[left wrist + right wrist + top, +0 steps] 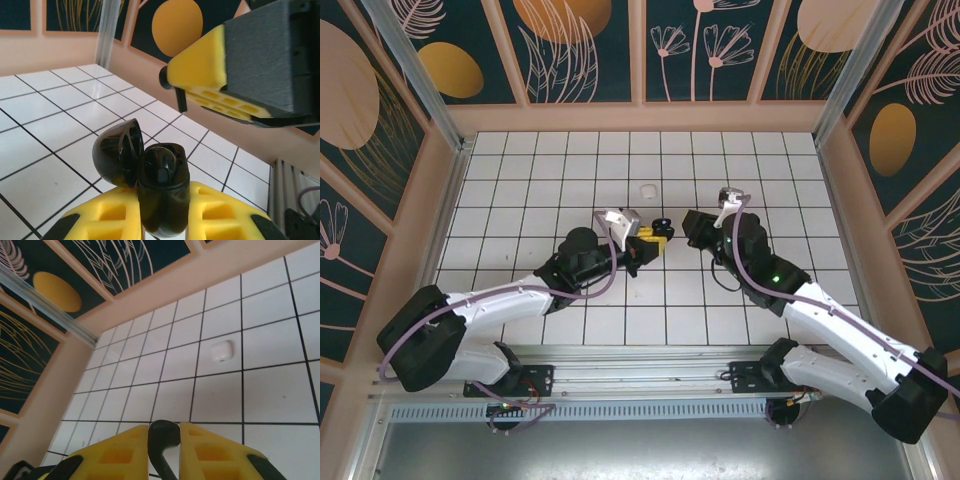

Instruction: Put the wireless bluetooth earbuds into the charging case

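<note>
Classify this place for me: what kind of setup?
Probably an enclosed tabletop robot cell: white gridded tile floor, leaf-patterned wall panels on three sides, left arm and right arm bolted to a metal rail at the near edge.

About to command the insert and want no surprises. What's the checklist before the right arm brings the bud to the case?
1. Charging case gripped by left fingers: ok.
2. Lid open: ok.
3. Black earbud clamped in right fingers: ok.
4. Bud over the case opening: not ok. In the left wrist view it sits higher and off to the side, apart from the case.
5. Free slot inside the case: cannot tell. The interior is dark and glossy.
6. White case out of the path: ok. It lies on the tiles beyond both arms.
</note>
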Tool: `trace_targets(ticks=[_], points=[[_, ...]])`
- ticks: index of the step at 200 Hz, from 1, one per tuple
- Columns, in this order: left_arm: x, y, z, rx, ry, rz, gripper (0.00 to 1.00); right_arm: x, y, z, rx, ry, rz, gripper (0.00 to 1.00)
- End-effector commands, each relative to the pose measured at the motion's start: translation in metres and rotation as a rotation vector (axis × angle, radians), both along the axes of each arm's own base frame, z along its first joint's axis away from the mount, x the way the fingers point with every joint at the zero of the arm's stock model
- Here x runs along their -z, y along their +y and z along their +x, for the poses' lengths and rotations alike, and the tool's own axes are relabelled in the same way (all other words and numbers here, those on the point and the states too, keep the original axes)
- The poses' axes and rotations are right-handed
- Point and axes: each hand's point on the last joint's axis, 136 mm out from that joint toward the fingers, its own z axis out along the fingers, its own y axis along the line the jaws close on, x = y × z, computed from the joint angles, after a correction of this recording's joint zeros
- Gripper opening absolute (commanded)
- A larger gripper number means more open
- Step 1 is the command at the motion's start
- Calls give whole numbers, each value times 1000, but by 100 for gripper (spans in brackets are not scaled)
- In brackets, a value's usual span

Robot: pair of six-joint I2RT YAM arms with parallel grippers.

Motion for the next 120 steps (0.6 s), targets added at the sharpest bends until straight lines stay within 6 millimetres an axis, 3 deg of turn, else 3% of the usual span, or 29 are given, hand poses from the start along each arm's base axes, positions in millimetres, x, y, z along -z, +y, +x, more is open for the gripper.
trace_targets(ticks=[1, 53, 120], points=[[-29, -5, 9, -43, -88, -54, 0, -34, 2, -2, -2, -90, 99, 18], [-31, -16, 9, -60, -90, -52, 0, -42, 9, -3, -19, -110, 144, 18], [-41, -22, 13, -89, -85, -90, 0, -29, 16, -1, -26, -73, 165, 18]])
